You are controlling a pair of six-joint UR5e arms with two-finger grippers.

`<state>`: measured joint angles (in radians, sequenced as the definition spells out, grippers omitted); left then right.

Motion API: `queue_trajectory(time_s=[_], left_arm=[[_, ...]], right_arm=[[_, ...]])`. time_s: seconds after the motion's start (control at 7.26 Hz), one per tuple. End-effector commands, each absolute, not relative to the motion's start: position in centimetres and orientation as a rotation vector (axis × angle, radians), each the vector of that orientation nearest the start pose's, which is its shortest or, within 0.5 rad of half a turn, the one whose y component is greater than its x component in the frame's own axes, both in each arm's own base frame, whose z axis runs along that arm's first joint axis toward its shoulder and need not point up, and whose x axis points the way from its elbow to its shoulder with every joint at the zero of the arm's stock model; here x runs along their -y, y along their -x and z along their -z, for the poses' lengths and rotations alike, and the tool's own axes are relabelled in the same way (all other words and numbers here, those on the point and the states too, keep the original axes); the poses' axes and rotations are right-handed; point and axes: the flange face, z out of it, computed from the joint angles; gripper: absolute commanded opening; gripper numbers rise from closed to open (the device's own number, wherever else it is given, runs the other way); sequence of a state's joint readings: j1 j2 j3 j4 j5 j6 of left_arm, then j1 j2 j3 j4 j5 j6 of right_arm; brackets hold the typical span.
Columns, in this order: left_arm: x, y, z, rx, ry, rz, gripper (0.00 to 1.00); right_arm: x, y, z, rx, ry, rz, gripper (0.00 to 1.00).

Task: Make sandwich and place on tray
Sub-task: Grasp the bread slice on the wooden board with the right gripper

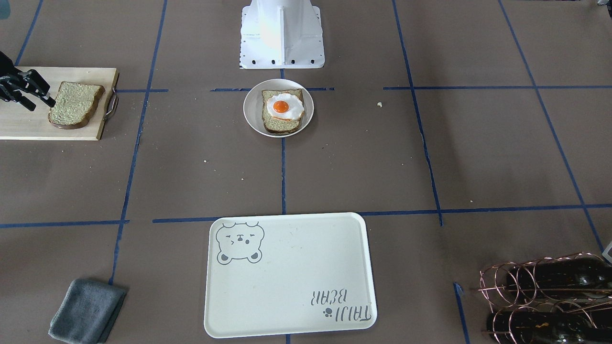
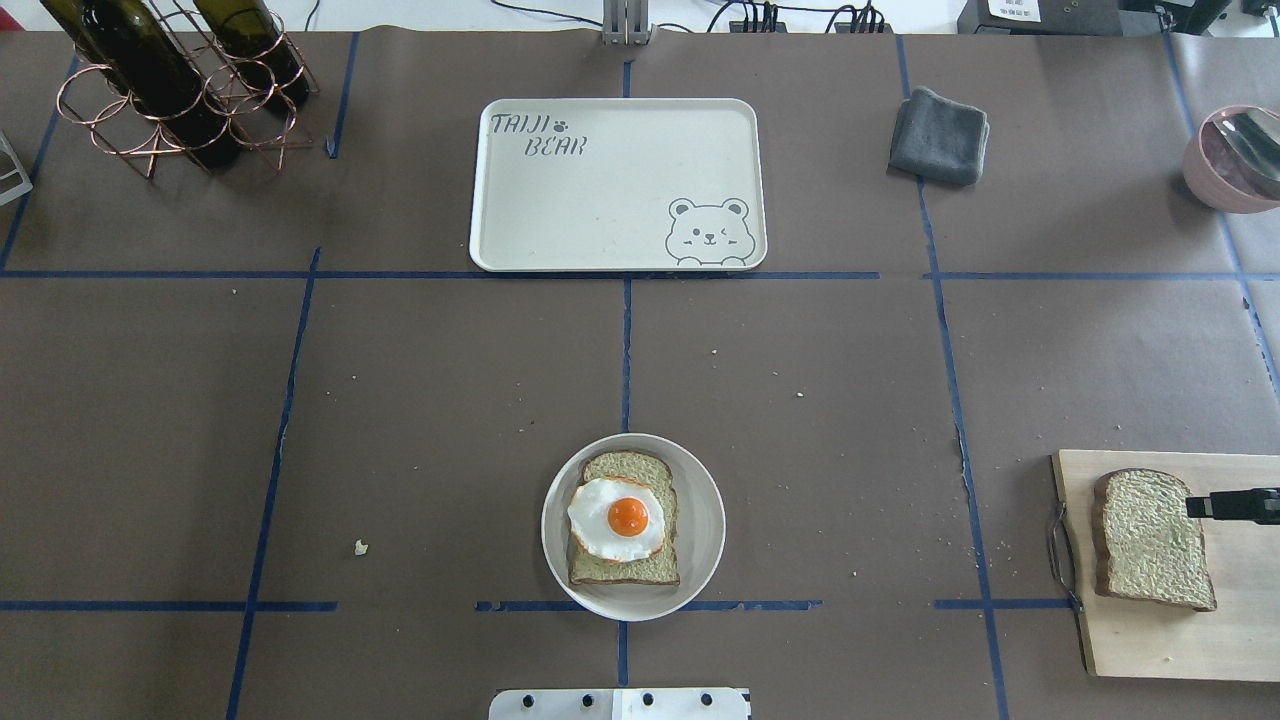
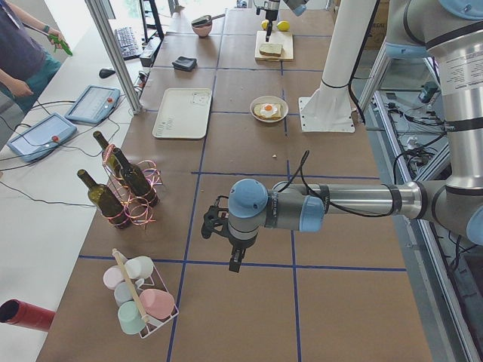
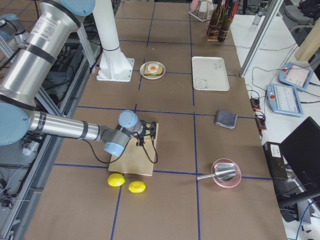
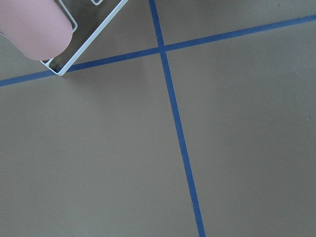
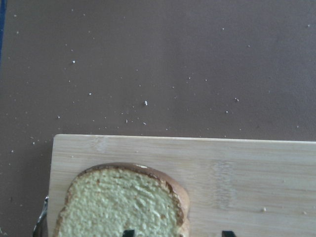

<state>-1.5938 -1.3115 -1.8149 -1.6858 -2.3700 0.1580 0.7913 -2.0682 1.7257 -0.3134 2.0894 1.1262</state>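
A round white plate [image 1: 252, 117] holds one bread slice topped with a fried egg [image 1: 285, 107]; the egg also shows in the overhead view [image 2: 620, 517]. The second bread slice [image 1: 74, 102] lies on the wooden cutting board [image 1: 28, 126]. My right gripper [image 1: 40, 102] is open and low over that slice's outer edge; in the right wrist view one fingertip [image 6: 128, 232] is over the slice [image 6: 123, 202] and the other is over the board. The cream bear tray [image 1: 287, 277] is empty. My left gripper [image 3: 235, 260] hovers far off; I cannot tell whether it is open or shut.
A copper rack with wine bottles [image 2: 180, 80] stands beside the tray, and a grey cloth [image 2: 938, 135] lies on its other side. A pink bowl [image 2: 1235, 160] is at the far right. Two lemons [image 4: 116, 180] lie by the cutting board. A mug rack [image 3: 139, 302] is near my left arm.
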Motion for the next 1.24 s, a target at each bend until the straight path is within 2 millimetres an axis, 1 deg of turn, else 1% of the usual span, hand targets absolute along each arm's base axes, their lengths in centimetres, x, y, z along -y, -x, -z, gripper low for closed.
queue_trajectory(time_s=[0.0, 0.28, 0.41, 0.55, 0.69, 0.83, 1.1], left_arm=[[38.8, 7.1, -63.8, -0.788, -0.168, -0.168, 1.00], [38.8, 7.1, -63.8, -0.787, -0.169, -0.169, 1.00], [38.8, 7.1, -63.8, -0.788, -0.168, -0.168, 1.00], [38.8, 7.1, -63.8, -0.788, -0.168, -0.168, 1.00], [38.8, 7.1, -63.8, -0.788, -0.168, -0.168, 1.00], [38.8, 7.1, -63.8, -0.787, -0.169, -0.169, 1.00], [38.8, 7.1, -63.7, -0.787, -0.171, -0.169, 1.00]], right_arm=[[26.7, 15.8, -64.5, 0.997, -0.116, -0.066, 0.61], [26.8, 16.7, -64.3, 1.001, -0.117, -0.050, 0.59], [26.8, 16.8, -64.3, 1.001, -0.115, -0.047, 0.54], [26.7, 17.0, -64.3, 1.003, -0.115, -0.044, 0.33], [26.8, 17.0, -64.2, 1.005, -0.114, -0.042, 0.22], [26.8, 17.0, -64.1, 1.010, -0.119, -0.036, 0.00], [26.5, 16.9, -63.9, 1.033, -0.128, -0.018, 0.00]])
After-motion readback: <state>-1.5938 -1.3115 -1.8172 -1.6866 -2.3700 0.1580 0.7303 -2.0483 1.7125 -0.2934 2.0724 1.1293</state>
